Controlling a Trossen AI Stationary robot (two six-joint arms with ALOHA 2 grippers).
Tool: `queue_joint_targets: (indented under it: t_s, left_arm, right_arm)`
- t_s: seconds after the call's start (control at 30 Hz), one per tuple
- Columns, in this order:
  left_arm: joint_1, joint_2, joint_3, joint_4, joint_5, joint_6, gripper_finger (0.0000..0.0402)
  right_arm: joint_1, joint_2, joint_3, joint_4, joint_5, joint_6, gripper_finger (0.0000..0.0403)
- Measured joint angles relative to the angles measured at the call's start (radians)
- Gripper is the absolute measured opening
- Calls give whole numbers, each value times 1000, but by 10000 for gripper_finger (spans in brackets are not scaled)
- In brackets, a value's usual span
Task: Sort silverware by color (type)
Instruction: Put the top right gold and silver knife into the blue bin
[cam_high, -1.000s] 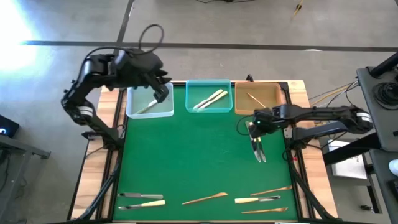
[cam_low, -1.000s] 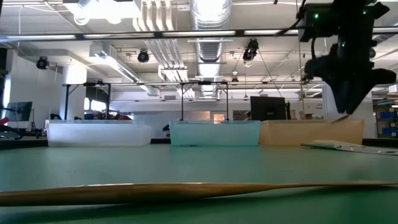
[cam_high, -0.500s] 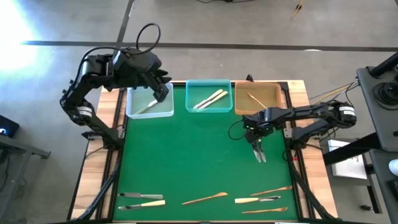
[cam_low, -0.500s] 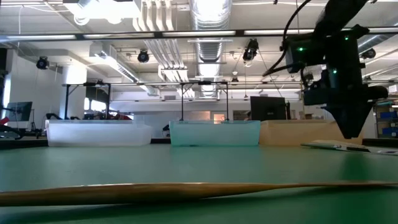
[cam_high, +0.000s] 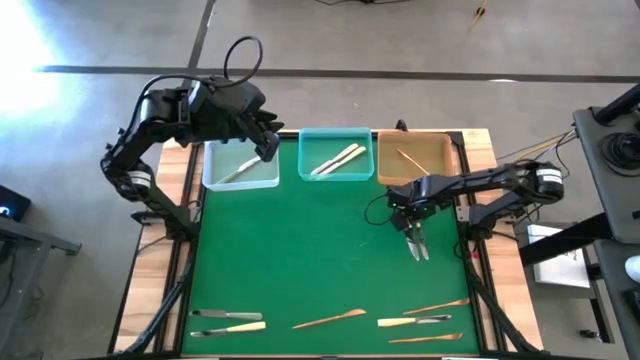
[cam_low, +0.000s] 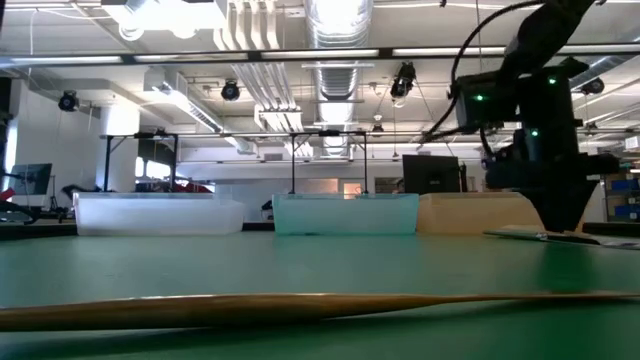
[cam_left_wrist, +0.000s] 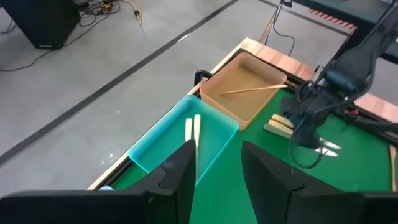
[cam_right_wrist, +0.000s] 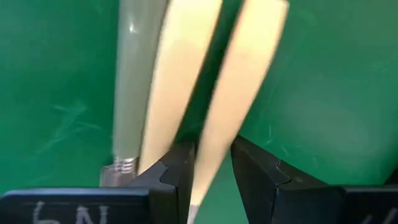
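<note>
My right gripper is open and points down over three utensils lying side by side on the green mat. In the right wrist view its fingers stand on either side of the slim end of a cream utensil, beside another cream one and a silver-grey one. In the low view its tip is just above them. My left gripper is open and empty over the clear tray's far right corner.
The clear tray holds one silver piece, the teal tray two cream pieces, the tan tray one wooden piece. Several more utensils lie along the near edge. The mat's middle is bare.
My right gripper has come down toward the three utensils on the mat, from well above them to just over them, its fingers now around the cream one. The utensils have not moved.
</note>
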Motion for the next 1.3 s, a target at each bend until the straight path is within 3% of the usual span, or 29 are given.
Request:
queue_joint_targets:
  t_s: [0.27,0.43,0.7,0.87,0.97,1.2,1.3]
  left_arm:
    - [-10,0,0,2,0,-61,112]
    - [-28,0,0,2,-1,-67,112]
    - [-34,-16,0,-11,-1,69,112]
    - [-34,-54,2,-68,-1,157,112]
    - [-34,-82,2,-120,-2,186,112]
    - [-33,-150,2,-160,-35,283,112]
    - [-33,-181,2,-158,-37,334,112]
  right_arm:
    - [-6,100,-24,45,-19,-71,92]
    - [-5,82,-25,36,-14,-106,42]
    - [0,-84,11,-130,-91,2,42]
    - [29,-249,139,-221,-96,76,42]
    - [55,-332,234,-128,-38,68,42]
    - [79,-368,377,267,355,-389,42]
    - [78,-313,417,466,387,-685,42]
